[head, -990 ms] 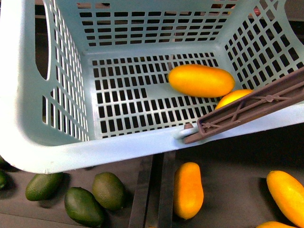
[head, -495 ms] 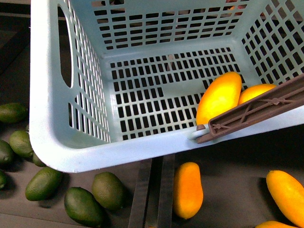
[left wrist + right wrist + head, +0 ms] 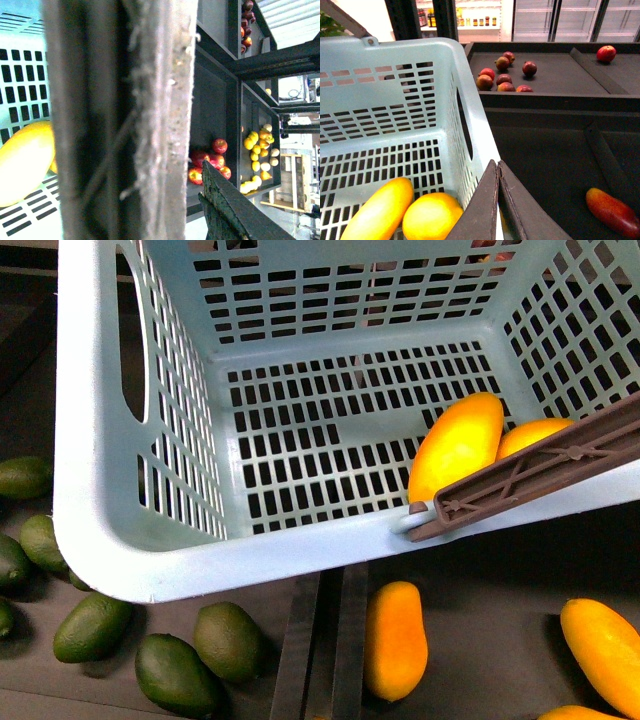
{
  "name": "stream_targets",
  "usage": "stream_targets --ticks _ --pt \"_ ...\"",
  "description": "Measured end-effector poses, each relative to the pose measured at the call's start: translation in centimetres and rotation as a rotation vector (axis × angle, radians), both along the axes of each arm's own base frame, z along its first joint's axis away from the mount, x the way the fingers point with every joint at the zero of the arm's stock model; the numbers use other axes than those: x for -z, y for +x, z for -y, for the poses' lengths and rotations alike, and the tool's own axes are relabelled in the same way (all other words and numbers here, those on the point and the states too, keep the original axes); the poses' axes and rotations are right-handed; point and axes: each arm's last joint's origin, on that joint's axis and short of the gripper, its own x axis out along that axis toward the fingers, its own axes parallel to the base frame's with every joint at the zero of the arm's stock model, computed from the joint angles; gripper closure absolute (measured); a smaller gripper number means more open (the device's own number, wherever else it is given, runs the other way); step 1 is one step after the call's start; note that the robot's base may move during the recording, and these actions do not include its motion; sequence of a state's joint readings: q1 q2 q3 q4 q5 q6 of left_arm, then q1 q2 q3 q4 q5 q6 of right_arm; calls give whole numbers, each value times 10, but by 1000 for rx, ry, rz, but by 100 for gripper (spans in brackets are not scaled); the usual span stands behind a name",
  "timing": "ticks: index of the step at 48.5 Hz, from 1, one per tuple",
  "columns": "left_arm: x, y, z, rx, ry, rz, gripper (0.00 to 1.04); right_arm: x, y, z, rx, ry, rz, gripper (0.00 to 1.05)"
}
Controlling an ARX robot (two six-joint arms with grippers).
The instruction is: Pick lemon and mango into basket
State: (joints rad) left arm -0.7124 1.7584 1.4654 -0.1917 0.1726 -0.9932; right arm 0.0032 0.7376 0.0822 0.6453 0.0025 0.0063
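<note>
Inside, mango (image 3: 457, 445) & lemon (image 3: 530, 436) are seen touching in basket (image 3: 100, 490) by handle (image 3: 540, 475); right fingers (image 3: 480, 210) are pressed together, empty; left fingers (image 3: 240, 215): state can't be told.

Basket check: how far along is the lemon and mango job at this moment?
Done: the mango and the lemon lie side by side on the floor of the basket. In hand: no fruit; the right gripper shows closed, empty fingers. Remaining: seemingly no picking, both fruits are in.
</note>
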Motion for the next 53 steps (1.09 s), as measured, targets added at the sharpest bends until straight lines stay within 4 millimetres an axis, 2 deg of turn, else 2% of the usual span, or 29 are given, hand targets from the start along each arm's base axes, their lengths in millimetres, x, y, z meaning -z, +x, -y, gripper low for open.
stream_targets --ticks 17,53 --pt "0 0 0 -1 0 0 76 10 -15 0 0 0 12 103" --pt "0 0 0 0 1 1 76 6 -40 0 -1 0 28 103"
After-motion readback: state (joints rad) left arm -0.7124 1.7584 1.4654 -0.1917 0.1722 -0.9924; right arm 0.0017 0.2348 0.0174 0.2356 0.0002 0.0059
